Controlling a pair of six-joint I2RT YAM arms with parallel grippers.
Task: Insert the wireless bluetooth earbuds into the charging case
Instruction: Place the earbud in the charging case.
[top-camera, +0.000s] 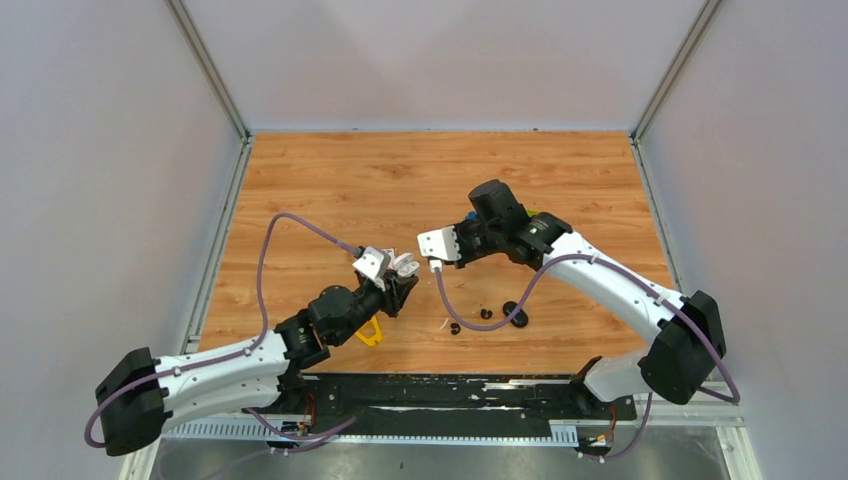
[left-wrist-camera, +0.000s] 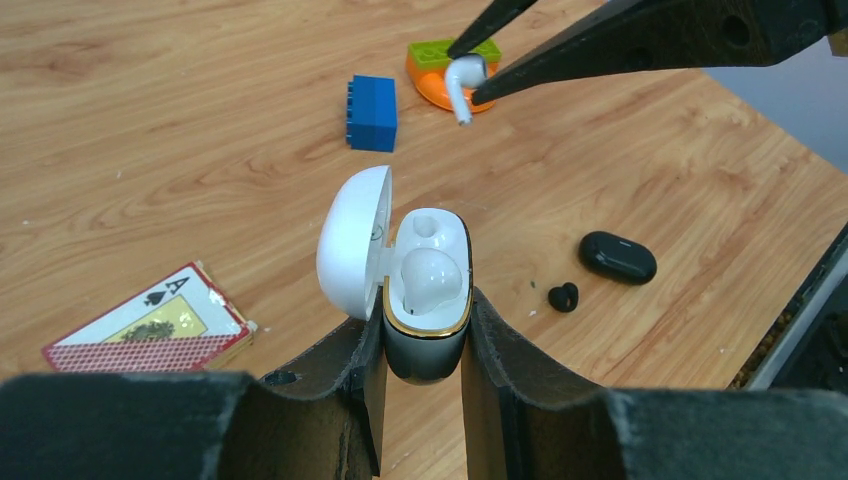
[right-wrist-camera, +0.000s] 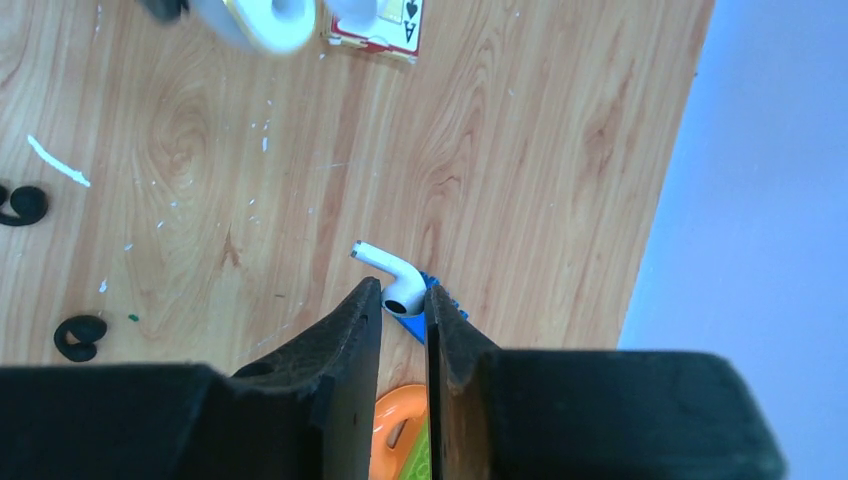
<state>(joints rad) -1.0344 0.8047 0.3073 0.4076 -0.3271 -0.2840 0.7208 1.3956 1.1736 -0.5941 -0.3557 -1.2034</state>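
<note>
Two white earbuds: the seated white earbud (left-wrist-camera: 430, 278) fills the lower socket of the charging case (left-wrist-camera: 424, 355), and the socket above it is empty. The held white earbud (right-wrist-camera: 388, 268) hangs over the wooden table (right-wrist-camera: 520, 150), apart from the case.
Left gripper (left-wrist-camera: 425, 305): fingers narrowed onto the case's dark lower shell, with the lid (left-wrist-camera: 352, 240) standing open at its left.
Right gripper (right-wrist-camera: 403, 292): tips pinched on the held bud's head, its stem pointing to the upper left of the right wrist view.
Hidden: the case's base is out of sight between the left fingers. In the right wrist view the case is cut by the top edge. The blue block (right-wrist-camera: 442, 302) shows there only as a sliver behind the bud and a finger.
Black buds: one black earbud (right-wrist-camera: 22, 205) is clipped by the left edge, and a second black earbud (right-wrist-camera: 80, 337) lies below it.
Black oblong pod (left-wrist-camera: 617, 256): on the table at centre right; what it is cannot be told.
Writing: the playing-card pack (left-wrist-camera: 150, 325) shows "A" over a spade. A mark inside the lid is too small to read.
</note>
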